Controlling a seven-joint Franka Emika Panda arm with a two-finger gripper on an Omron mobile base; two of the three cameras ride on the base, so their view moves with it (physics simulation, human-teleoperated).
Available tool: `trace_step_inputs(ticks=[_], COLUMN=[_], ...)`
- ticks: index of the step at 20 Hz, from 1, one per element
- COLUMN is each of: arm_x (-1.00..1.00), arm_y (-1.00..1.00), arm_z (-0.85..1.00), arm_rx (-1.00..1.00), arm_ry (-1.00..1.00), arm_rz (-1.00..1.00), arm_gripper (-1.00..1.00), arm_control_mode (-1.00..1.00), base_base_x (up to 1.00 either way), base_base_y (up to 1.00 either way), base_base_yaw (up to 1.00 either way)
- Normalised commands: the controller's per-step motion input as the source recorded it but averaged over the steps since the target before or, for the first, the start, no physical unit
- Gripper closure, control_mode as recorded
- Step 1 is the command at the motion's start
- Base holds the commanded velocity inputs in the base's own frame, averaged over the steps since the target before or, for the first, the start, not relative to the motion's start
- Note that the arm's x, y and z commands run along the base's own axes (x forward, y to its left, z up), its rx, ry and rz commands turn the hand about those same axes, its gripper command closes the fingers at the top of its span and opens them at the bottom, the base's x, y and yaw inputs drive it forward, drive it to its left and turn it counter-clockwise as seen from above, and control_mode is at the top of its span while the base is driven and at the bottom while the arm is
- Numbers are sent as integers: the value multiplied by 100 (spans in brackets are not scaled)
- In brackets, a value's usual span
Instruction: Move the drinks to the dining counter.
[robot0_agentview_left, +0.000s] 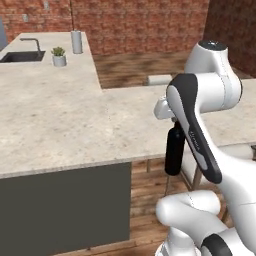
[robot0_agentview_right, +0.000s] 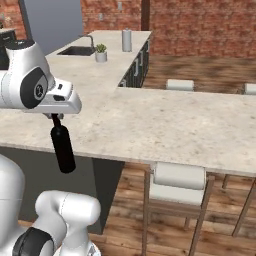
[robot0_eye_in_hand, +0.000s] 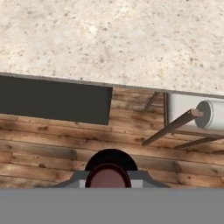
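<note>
A tall black wine bottle (robot0_agentview_right: 63, 148) hangs by its neck from the gripper (robot0_agentview_right: 56, 119) at the left of the right base view, its jaws pinched tight on the narrow neck just under the white hand. In the left base view the same bottle (robot0_agentview_left: 174, 149) dangles at centre right, partly behind the arm, its body in front of the edge of the dining worktop (robot0_agentview_right: 165, 125) and above the plank floor (robot0_agentview_right: 127, 200). From the hand camera, the bottle's round top (robot0_eye_in_hand: 109, 175) sits at bottom centre, with the worktop edge (robot0_eye_in_hand: 109, 43) filling the upper half.

Judged from its look, the bottle is glass: rigid, fairly heavy, smooth and breakable, and a neck hold lets the long body swing. The bottle probably needs lifting clear of the worktop's lip before it can be set down upright.

A pale cushioned stool (robot0_agentview_right: 178, 185) stands lower centre-right of the right base view, near the bottle's path. Far off, at upper left, a sink (robot0_agentview_left: 21, 56), a small potted plant (robot0_agentview_left: 59, 56) and a grey canister (robot0_agentview_left: 76, 42) sit well apart.
</note>
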Motion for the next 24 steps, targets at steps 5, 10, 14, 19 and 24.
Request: trace_step_inputs(ticks=[5, 10, 14, 19, 24], arm_x=[0, 0, 0, 0, 32], arm_y=[0, 0, 0, 0, -44], arm_z=[0, 0, 0, 0, 0], arm_rx=[0, 0, 0, 0, 11], arm_ry=[0, 0, 0, 0, 0], arm_rz=[0, 0, 0, 0, 0], arm_gripper=[100, 100, 100, 100, 100], arm_control_mode=[100, 100, 100, 100, -100], base_base_x=[50, 62, 59, 54, 19], base_base_y=[-23, -19, -39, -69, -25], base_base_yaw=[0, 0, 0, 0, 0])
